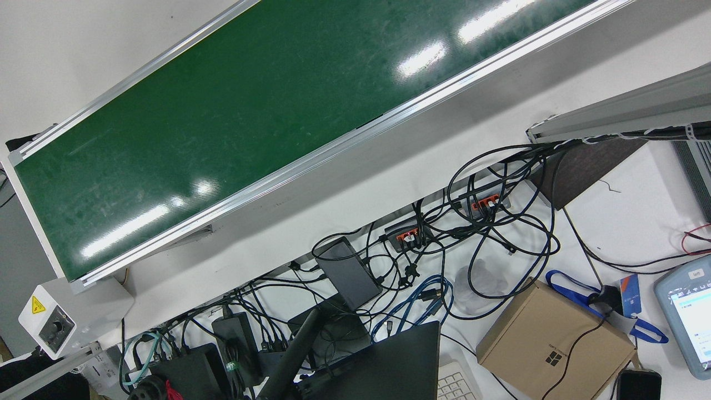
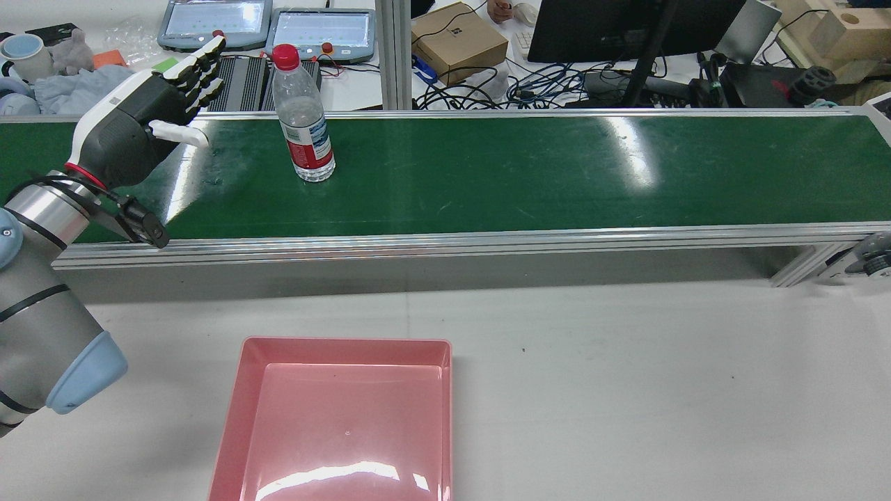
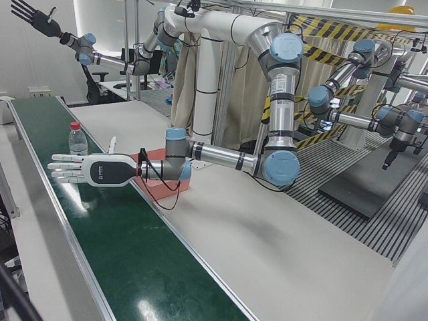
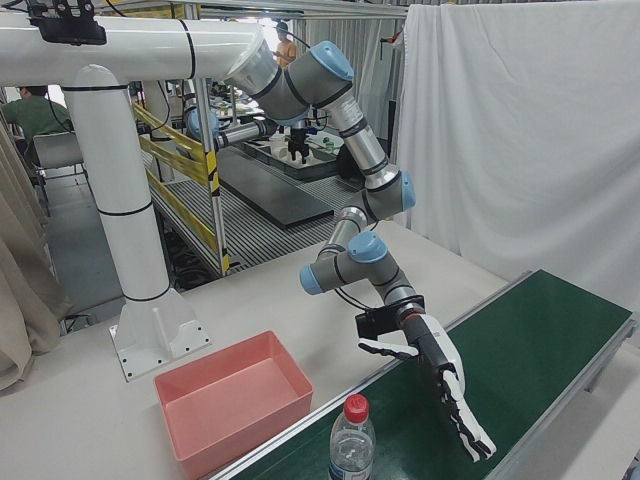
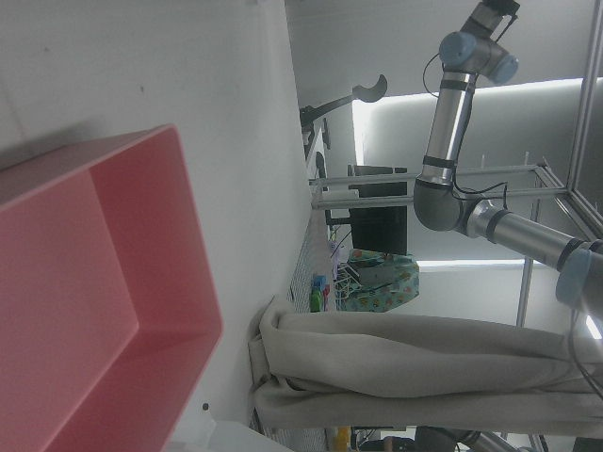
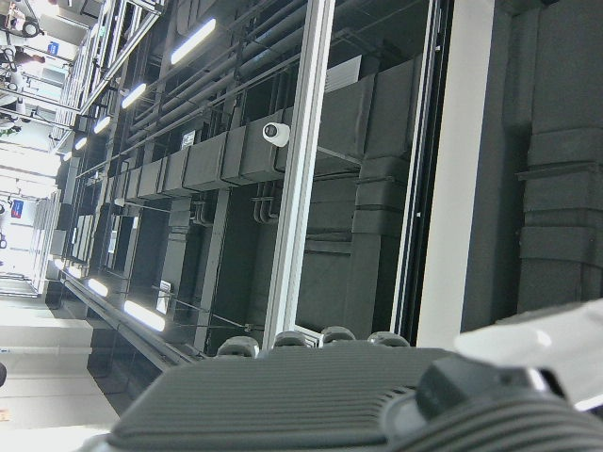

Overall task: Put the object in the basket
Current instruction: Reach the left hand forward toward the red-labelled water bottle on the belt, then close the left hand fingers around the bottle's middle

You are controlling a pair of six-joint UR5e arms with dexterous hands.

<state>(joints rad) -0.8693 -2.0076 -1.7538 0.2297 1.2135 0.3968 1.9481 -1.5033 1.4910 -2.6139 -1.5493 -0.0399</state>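
A clear water bottle (image 2: 303, 118) with a red cap stands upright on the green conveyor belt (image 2: 529, 174). It also shows in the left-front view (image 3: 77, 141) and the right-front view (image 4: 352, 442). My left hand (image 2: 150, 104) is open with its fingers stretched flat, above the belt and to the left of the bottle, apart from it; it also shows in the left-front view (image 3: 87, 168) and the right-front view (image 4: 443, 388). The pink basket (image 2: 237, 390) sits empty on the white table in front of the belt. My right hand (image 3: 32, 18) is raised high, open and empty.
Behind the belt are teach pendants (image 2: 324, 31), a cardboard box (image 2: 459, 40), a monitor and tangled cables (image 1: 477, 233). The belt's aluminium rail (image 2: 445, 240) runs between the belt and the basket. The white pedestal (image 4: 130, 240) stands beside the basket.
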